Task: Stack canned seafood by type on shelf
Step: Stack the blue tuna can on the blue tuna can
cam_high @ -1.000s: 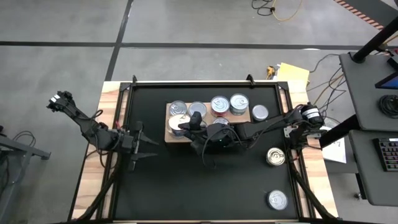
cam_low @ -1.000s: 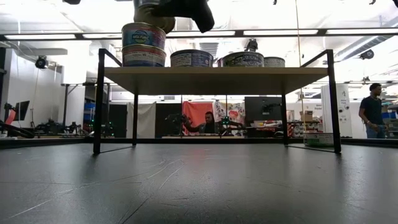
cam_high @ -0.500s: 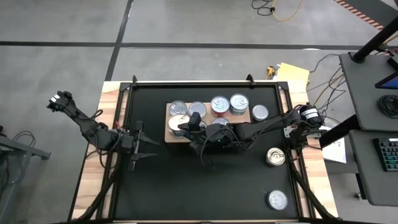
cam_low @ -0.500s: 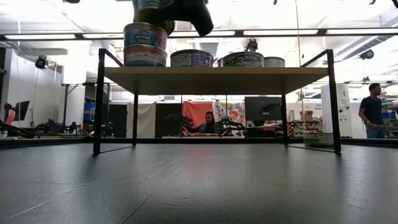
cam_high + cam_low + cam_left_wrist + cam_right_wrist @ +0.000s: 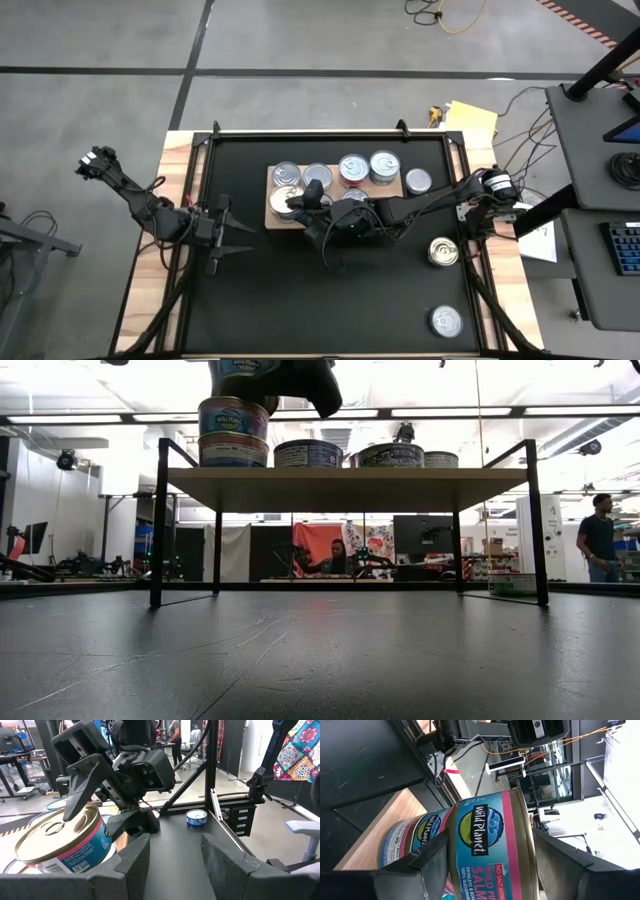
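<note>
My right gripper [image 5: 297, 201] is over the left end of the light-wood shelf [image 5: 380, 192] and is shut on a salmon tin [image 5: 490, 845] with a blue and pink label and a gold lid [image 5: 47, 832]. In the low view the held tin [image 5: 243, 367] is right above a stack of two like tins [image 5: 232, 430] at the shelf's left end. I cannot tell whether it touches the stack. Several more tins [image 5: 353, 168] stand along the shelf's far side. My left gripper [image 5: 238, 237] waits open at the mat's left side, touching nothing. My right gripper pinches the salmon tin by its round side wall [image 5: 470, 865], one finger [image 5: 427, 867] on each of two opposite sides. It reaches in from the table's right side, slanting downward. The tin sits lid up, above the two-tin stack [image 5: 412, 840].
Loose tins lie on the black mat: one by the shelf's right end [image 5: 418, 181] and two near the right edge [image 5: 443, 251] [image 5: 446, 321]. The shelf stands on thin black legs [image 5: 158, 525]. Cables and paper lie right of the table. People show in the room beyond.
My right gripper has shifted slightly with the held tin above the left-hand stack. In the low view the tin's blue label now shows at the top, where its pale underside showed a second ago. The left arm has kept still.
</note>
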Robot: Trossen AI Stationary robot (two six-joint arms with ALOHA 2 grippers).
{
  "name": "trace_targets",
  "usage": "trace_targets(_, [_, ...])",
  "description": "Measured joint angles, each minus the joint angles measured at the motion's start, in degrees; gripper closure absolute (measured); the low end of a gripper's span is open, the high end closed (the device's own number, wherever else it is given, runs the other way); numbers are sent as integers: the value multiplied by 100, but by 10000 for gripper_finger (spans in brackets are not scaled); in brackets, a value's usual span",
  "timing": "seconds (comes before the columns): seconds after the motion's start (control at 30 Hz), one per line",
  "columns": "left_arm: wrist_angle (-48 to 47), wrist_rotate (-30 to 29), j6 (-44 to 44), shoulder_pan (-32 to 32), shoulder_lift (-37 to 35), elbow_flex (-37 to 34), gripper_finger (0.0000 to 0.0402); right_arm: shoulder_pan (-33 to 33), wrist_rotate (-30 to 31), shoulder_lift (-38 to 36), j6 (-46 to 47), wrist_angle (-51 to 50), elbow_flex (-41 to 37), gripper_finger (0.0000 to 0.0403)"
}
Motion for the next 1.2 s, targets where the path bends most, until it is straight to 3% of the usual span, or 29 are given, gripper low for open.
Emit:
trace_targets(0.9, [-44, 0, 6, 0, 2, -2, 240, -225, 4, 4, 964, 45, 171, 57])
trace_targets(1.2, [-46, 0, 6, 0, 2, -2, 240, -225, 7, 4, 1024, -61, 269, 50])
